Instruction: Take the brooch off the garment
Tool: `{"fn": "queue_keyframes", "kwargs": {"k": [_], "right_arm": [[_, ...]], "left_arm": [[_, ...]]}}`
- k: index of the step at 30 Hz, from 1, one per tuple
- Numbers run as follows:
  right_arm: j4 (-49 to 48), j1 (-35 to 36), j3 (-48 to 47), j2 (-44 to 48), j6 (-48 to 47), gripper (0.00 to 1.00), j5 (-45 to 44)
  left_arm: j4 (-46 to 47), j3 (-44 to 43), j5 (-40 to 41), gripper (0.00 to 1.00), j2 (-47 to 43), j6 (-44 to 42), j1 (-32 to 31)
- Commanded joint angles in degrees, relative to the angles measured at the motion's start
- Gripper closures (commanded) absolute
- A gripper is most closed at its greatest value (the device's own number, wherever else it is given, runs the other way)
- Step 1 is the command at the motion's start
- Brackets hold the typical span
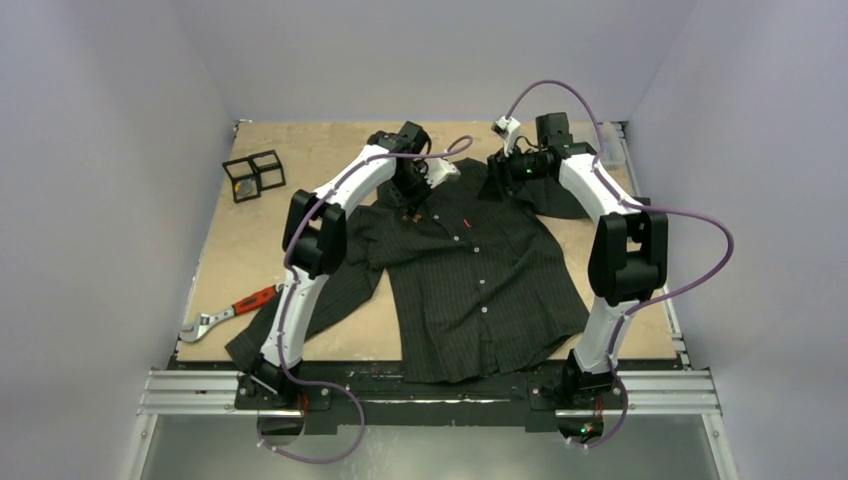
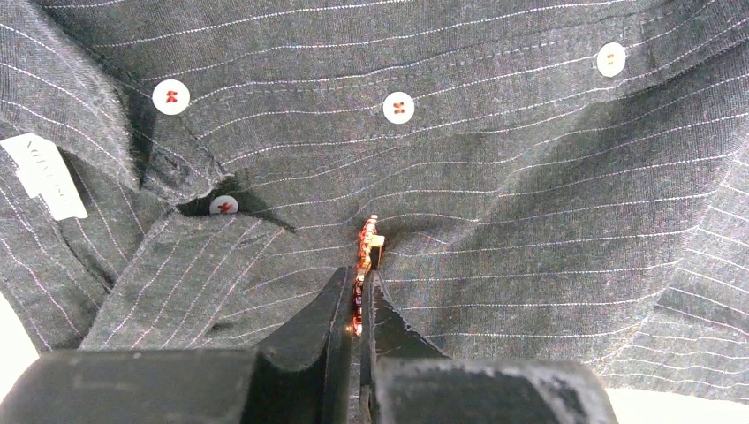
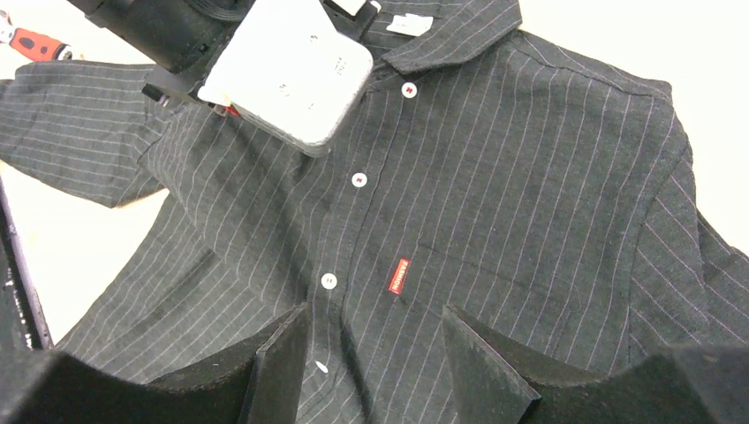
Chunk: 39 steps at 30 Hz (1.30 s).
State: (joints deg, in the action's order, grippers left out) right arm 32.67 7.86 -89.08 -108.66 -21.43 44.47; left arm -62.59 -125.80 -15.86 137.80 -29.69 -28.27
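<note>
The garment [image 1: 480,290] is a black pinstriped shirt lying flat on the table, collar at the far side. The brooch [image 2: 364,252] is a small red-orange sparkling piece on the shirt front beside the button placket. My left gripper [image 2: 358,281] is shut on the brooch's near end, and the cloth [image 2: 530,177] puckers around it. In the top view the left gripper [image 1: 410,203] sits at the shirt's upper left chest and partly hides the brooch. My right gripper [image 3: 371,340] is open and empty, hovering above the shirt [image 3: 530,177] near the collar [image 1: 503,165].
A red "FASHION" label [image 3: 400,276] is sewn on the shirt's chest. A black wire cube frame [image 1: 253,175] stands at the far left. A red-handled wrench [image 1: 228,312] lies at the near left by the sleeve. Walls enclose the table on three sides.
</note>
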Motion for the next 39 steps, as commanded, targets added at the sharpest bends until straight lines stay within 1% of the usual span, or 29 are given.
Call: {"fn": "queue_keyframes", "kwargs": {"k": [1, 3, 5, 6, 9, 11, 14, 16, 18, 23, 27, 29, 32, 39], "right_arm": [[0.9, -0.2, -0.2, 1.8, -1.5, 0.39, 0.5], [1.1, -0.2, -0.1, 2.0, -1.7, 0.39, 0.9], [0.9, -0.3, 0.4, 2.4, -1.7, 0.39, 1.8], [0.8, -0.2, 0.9, 2.7, -1.7, 0.39, 2.1], [-0.5, -0.2, 2.5, 3.6, -1.3, 0.39, 3.1], [-0.9, -0.2, 3.1, 3.6, -0.9, 0.40, 3.6], [-2.2, 0.0, 3.4, 3.2, 0.9, 0.42, 4.3], [-3.4, 0.6, 3.6, 3.2, 2.0, 0.46, 4.4], [-5.5, 1.5, 3.8, 3.2, 4.0, 0.50, 4.6], [-14.6, 5.2, 4.4, 2.6, 11.4, 0.49, 4.7], [-19.7, 7.1, 4.8, 2.0, 13.9, 0.49, 4.5], [-22.1, 7.2, 4.8, 1.8, 14.8, 0.52, 4.7], [-22.9, 7.2, 4.2, 2.0, 14.2, 0.59, 5.2], [-21.9, 7.1, 4.1, 4.2, 8.4, 0.58, 10.3]], "left_arm": [[5.6, 4.2, -0.9, 1.00, -5.5, -0.2, 1.1], [10.1, 8.4, -4.3, 1.00, -9.3, 2.8, 2.4], [15.3, 12.9, -11.2, 1.00, -13.7, 7.8, 5.0], [19.2, 15.7, -16.0, 1.00, -16.1, 10.7, 6.7], [35.6, 26.9, -24.9, 1.00, -23.1, 22.2, 10.9], [44.3, 31.9, -27.4, 1.00, -26.3, 25.5, 11.9], [52.0, 37.1, -31.5, 1.00, -29.3, 27.9, 12.1], [56.2, 38.7, -33.9, 1.00, -30.2, 31.3, 12.3], [58.4, 39.3, -35.7, 1.00, -30.6, 33.5, 12.4], [64.3, 41.0, -37.6, 1.00, -31.3, 37.7, 12.5], [66.9, 41.3, -38.6, 1.00, -31.5, 41.0, 12.5], [67.4, 41.1, -38.9, 1.00, -31.7, 42.1, 12.4], [66.1, 40.7, -39.6, 1.00, -31.8, 40.8, 12.4], [65.6, 40.8, -42.8, 1.00, -32.3, 40.1, 12.3]]}}
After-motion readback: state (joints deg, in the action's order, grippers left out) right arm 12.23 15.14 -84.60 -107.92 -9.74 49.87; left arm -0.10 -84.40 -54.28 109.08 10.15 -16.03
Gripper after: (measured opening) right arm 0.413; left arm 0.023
